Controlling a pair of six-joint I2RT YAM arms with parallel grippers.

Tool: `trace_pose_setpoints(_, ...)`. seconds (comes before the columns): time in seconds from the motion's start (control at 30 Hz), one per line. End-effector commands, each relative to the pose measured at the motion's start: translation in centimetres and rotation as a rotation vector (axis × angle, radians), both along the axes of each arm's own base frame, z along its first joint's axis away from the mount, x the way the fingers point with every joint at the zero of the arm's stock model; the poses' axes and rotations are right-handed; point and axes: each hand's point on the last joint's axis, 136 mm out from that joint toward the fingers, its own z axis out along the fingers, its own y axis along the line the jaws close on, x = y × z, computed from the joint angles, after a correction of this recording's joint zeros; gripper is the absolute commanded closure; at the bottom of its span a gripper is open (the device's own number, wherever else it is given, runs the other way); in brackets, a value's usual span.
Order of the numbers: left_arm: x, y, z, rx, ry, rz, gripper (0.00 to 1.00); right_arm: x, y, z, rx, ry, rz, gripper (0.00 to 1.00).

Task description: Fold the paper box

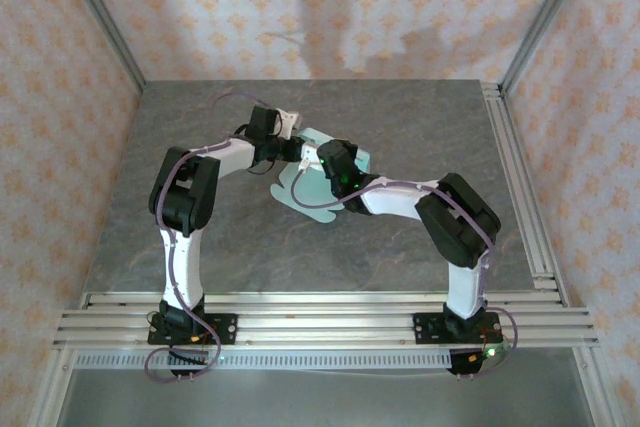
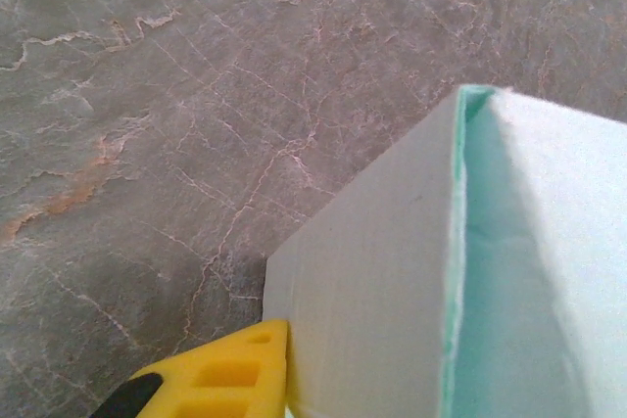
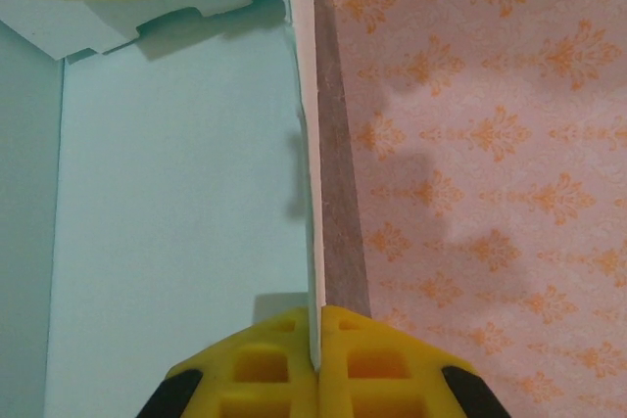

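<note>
**Two arms crowd a half-raised box.** At far left, the left gripper sits on the 9 o'clock side of the paper box. The box lies just beyond the middle of the grey stone-look table.

In the left wrist view, one yellow finger rests against the foot of a raised mint wall, which stands at its 3 o'clock. Its partner is hidden, so it cannot be told whether these jaws are clamped on the card or merely beside it.

Seen from above, the card's long axis appears to run from about 1 o'clock to 7 o'clock. Its rounded flaps lie flat on the table at the near end.

The right gripper is at the box's 1 o'clock side. It is closed tight on a thin upright panel, the card's edge pinched between both yellow pads and rising toward 12 o'clock in its wrist view.

Both arms are at the box, but only the right has a sure hold. The next crease likely turns on the left jaws and the wall directly at their 3 o'clock.

Orange-patterned wallpaper backs the scene, and aluminium rails line the table's right edge. The likeliest obstacle is the two wrists themselves, packed close over the card.
</note>
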Motion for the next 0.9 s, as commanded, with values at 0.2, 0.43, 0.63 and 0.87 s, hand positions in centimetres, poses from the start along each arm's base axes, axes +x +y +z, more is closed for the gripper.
trace_pose_setpoints(0.2,0.2,1.3,0.5,0.068,-0.011,0.046,0.84,-2.8,1.6,1.2,0.248,0.113,0.000,0.65)
trace_pose_setpoints(0.43,0.2,1.7,0.7,0.097,-0.031,0.051,0.84,-6.4,2.8,3.4,0.523,0.244,0.016,0.32)
trace_pose_setpoints(0.63,-0.2,2.1,1.1,0.127,-0.042,0.059,0.84,-9.0,3.3,7.3,0.832,0.294,0.066,0.25)
trace_pose_setpoints(0.87,-1.1,2.0,2.6,0.176,-0.094,0.055,0.86,-8.5,1.2,11.9,1.169,0.300,0.012,0.24)
